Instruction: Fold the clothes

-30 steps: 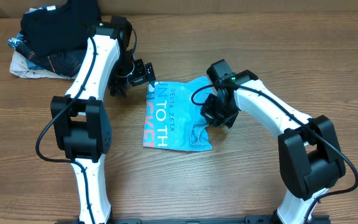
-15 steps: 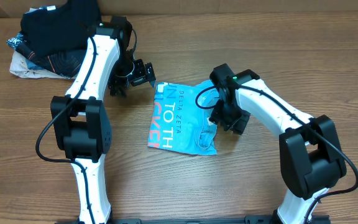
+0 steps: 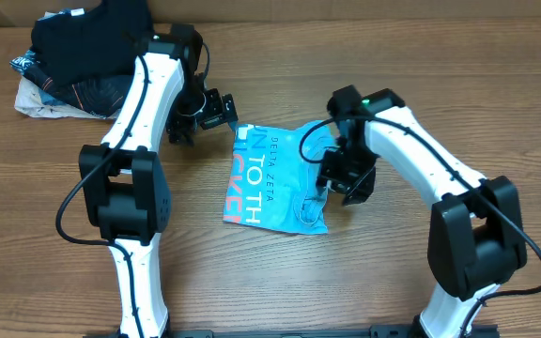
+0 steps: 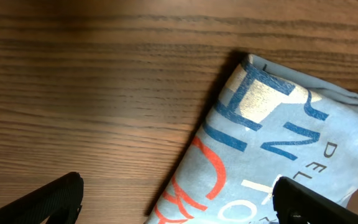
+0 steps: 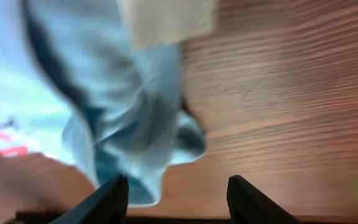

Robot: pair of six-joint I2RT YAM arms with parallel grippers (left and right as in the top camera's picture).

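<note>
Firstly, dark pile (image 3: pixel 83 56): black and dark garments heaped at the rear left corner of the desk (image 3: pixel 393 282), well apart from the task item.
Left arm (image 3: pixel 144 94): white links with black joints, reaching from the front edge toward the rear and ending just beside the rear left corner of the T-shirt (image 3: pixel 270 178).
Left gripper (image 3: pixel 212 111): fingers spread apart, nothing clamped. On the left wrist camera the gripper (image 4: pixel 176 202) shows both black fingertips at the bottom edge. One is over bare desk (image 4: pixel 73 74) and the other over cloth. Neither tip touches the fabric.
T-shirt, position: light sky-blue, lying on the desk centre between my two arms, folded into a rough rectangle.
T-shirt, upper face: large white lettering (image 3: pixel 252 174) with red letters along the left edge, facing up. The left wrist camera shows the T-shirt (image 4: pixel 278 124) with one neat corner flat on the wood.
T-shirt, right side: the front right corner is rumpled and bunched. The right wrist camera shows the T-shirt (image 5: pixel 123 93) as blurred folds.
Right gripper (image 3: pixel 346 178): at the right edge of the cloth. On the right wrist camera the gripper (image 5: pixel 179 196) has its fingers apart, bare desk (image 5: pixel 278 93) between them, and the bunched hem beside one finger. Nothing is clamped.
Right arm (image 3: pixel 411 150): arches from the front right corner inward to the cloth.
</note>
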